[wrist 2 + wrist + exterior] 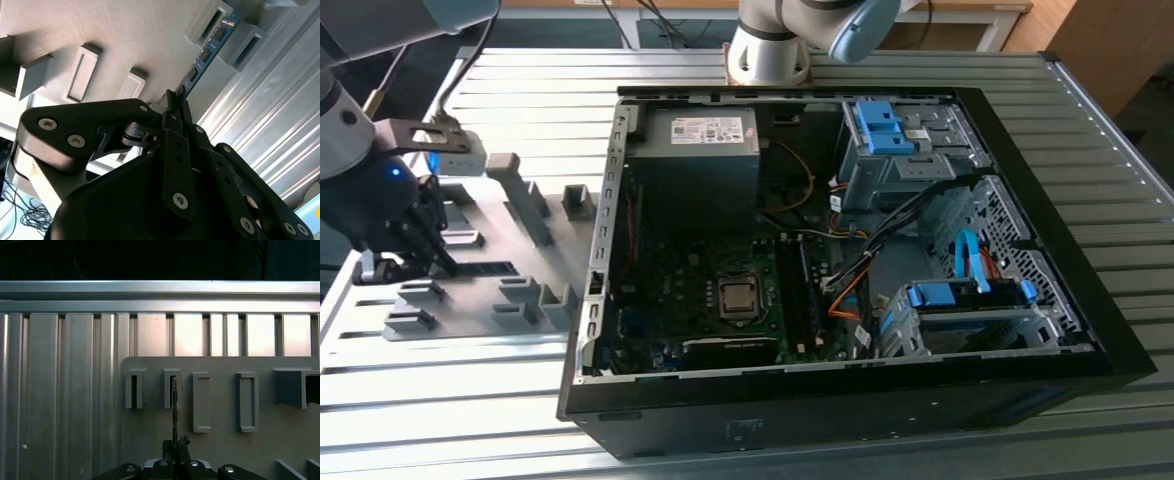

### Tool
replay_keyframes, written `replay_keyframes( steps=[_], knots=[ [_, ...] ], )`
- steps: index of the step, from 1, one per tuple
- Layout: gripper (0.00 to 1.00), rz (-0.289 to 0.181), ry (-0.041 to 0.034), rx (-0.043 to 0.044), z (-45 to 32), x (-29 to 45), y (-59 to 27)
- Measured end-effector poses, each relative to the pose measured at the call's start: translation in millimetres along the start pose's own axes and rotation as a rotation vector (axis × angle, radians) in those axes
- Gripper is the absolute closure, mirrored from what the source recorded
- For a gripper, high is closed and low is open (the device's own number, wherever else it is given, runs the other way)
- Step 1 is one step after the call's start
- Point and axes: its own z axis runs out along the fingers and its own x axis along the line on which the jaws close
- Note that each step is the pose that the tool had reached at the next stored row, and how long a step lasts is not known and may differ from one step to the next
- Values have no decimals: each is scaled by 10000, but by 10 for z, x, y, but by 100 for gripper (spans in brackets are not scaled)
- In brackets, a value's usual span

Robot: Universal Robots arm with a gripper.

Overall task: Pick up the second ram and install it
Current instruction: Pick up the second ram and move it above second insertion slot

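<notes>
The second ram is a thin blue board with black chips. In the first wrist view the ram shows edge-on. Its far end is free above a slotted grey holder block on the grey fixture plate. My gripper is shut on the ram's near end, and the fingertips pinch the board. In the exterior view the gripper hangs low over the plate at the exterior view's left, well away from the open computer case.
The black case lies open with its motherboard, power supply, cables and blue drive cages. More grey blocks stand on the fixture plate. A ribbed aluminium table carries everything. The arm's base stands behind the case.
</notes>
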Motion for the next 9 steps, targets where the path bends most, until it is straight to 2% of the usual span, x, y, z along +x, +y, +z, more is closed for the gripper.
replay_keyframes(
  steps=[9],
  knots=[
    [86, 0, 0, 0, -56, -1, 1]
  ],
)
